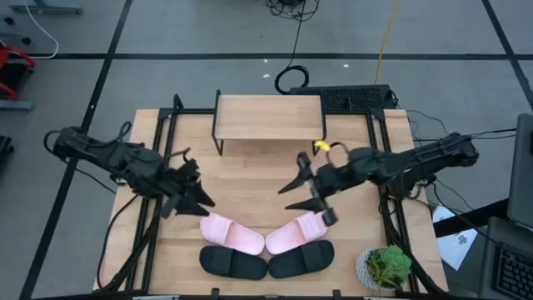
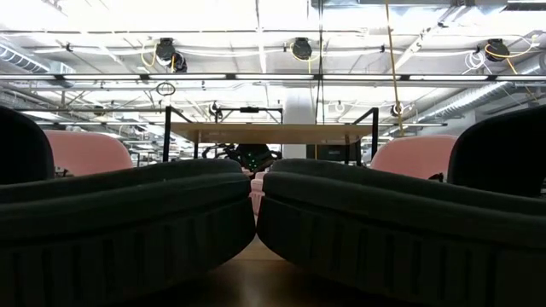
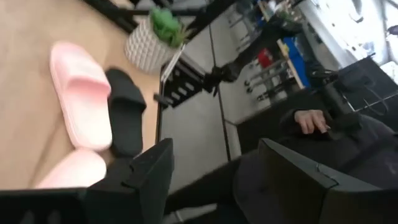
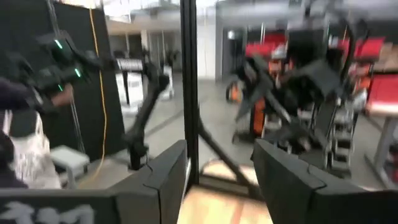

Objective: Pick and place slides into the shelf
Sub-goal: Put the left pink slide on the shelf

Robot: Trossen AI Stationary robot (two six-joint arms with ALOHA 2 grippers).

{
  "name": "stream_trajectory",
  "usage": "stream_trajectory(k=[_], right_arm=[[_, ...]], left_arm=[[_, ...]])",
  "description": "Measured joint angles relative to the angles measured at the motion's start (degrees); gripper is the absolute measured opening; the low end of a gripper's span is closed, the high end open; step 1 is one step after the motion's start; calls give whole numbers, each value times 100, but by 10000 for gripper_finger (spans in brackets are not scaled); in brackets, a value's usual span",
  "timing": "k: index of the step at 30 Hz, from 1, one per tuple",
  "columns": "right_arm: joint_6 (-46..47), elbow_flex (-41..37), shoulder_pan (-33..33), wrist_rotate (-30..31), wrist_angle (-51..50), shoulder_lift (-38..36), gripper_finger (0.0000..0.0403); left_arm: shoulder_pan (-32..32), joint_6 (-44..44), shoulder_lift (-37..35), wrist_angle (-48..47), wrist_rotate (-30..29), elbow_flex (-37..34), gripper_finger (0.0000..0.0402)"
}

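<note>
High view is showing four slides lying at the near edge of the table (image 1: pixel 250 179): the left pink slide (image 1: pixel 231 232) and the right pink slide (image 1: pixel 296 234) are angling toward each other with heels almost meeting, and the left black slide (image 1: pixel 232 262) and the right black slide (image 1: pixel 301 259) are sitting just in front of them. The shelf (image 1: pixel 268 116) is standing empty at the far side, well apart from all four. The left hand (image 1: pixel 193 197) is hovering near the left pink slide with fingers parted and nothing between them; the right hand (image 1: pixel 310 193) is hanging above the right pink slide, also parted and empty.

Low view is being filled by the two black slides, ribbed along their soles, with pink straps rising behind and the shelf beyond.

Left wrist view is looking past spread fingers at a pink slide and a black one beside a potted plant (image 3: pixel 151 38), with a person's hand (image 3: pixel 309 120) beyond the table.

Right wrist view is showing spread fingers, part of the table and the room.

These slides are looking light, soft and foamy, likely giving under pressure; pinching the wide arched strap is seeming the surest hold, since the flat sole is offering little to grip
</note>
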Motion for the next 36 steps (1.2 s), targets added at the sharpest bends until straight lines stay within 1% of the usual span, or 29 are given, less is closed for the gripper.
stream_trajectory(k=[3,7,15,19,23,28,31,36], right_arm=[[21,39,0,2,-138,334,173],[168,47,37,11,-101,721,173],[147,49,230,32,-201,1321,173],[91,49,337,494,-400,1350,173],[55,47,432,891,-399,1350,173],[10,47,510,988,-330,1346,173],[7,47,530,1036,-329,1348,173],[9,47,527,1038,-229,1348,173]], left_arm=[[-202,-169,78,-72,-190,-2,234],[-444,-125,76,-153,-251,-2,234],[-930,-415,78,-171,-882,-2,234],[-1204,-719,99,-426,-1307,-2,234],[-1472,-1220,280,-878,-1489,-2,234],[-1738,-1879,780,-1253,-1503,-2,234],[-1791,-2158,1102,-1476,-1511,-2,234],[-1785,-2769,1515,-2120,-1813,-4,234]])
